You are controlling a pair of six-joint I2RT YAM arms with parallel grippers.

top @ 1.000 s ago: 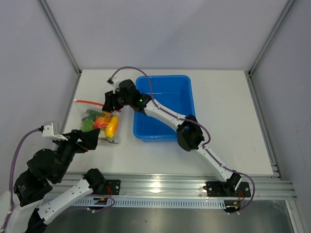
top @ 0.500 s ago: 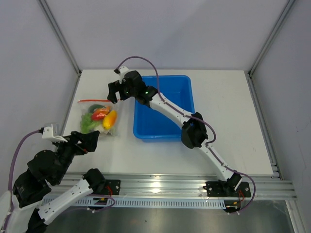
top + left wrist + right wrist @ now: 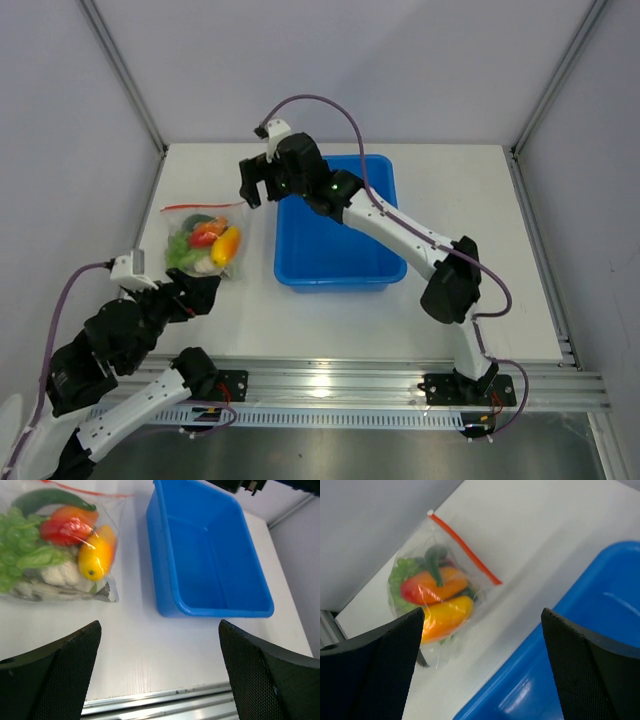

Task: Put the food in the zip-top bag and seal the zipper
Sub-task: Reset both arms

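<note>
The clear zip-top bag (image 3: 203, 243) lies flat on the table left of the bin, full of food: a yellow-orange piece (image 3: 227, 244), a red-orange piece (image 3: 206, 232), green pieces and white cauliflower. Its orange-red zipper (image 3: 200, 206) runs along the far edge. The bag also shows in the left wrist view (image 3: 60, 555) and the right wrist view (image 3: 437, 600), with the zipper (image 3: 465, 550) lying straight. My right gripper (image 3: 256, 183) is open and empty, raised above the table right of the bag's mouth. My left gripper (image 3: 192, 296) is open and empty, near of the bag.
A blue rectangular bin (image 3: 335, 222) stands right of the bag, with nothing in it; it fills much of the left wrist view (image 3: 210, 560). Aluminium rails run along the near table edge (image 3: 340, 375). Grey walls enclose the table.
My right gripper has let go of the bag's mouth and risen up and to the right, away from it. The bag now lies still. My left arm has shifted slightly towards the bag.
</note>
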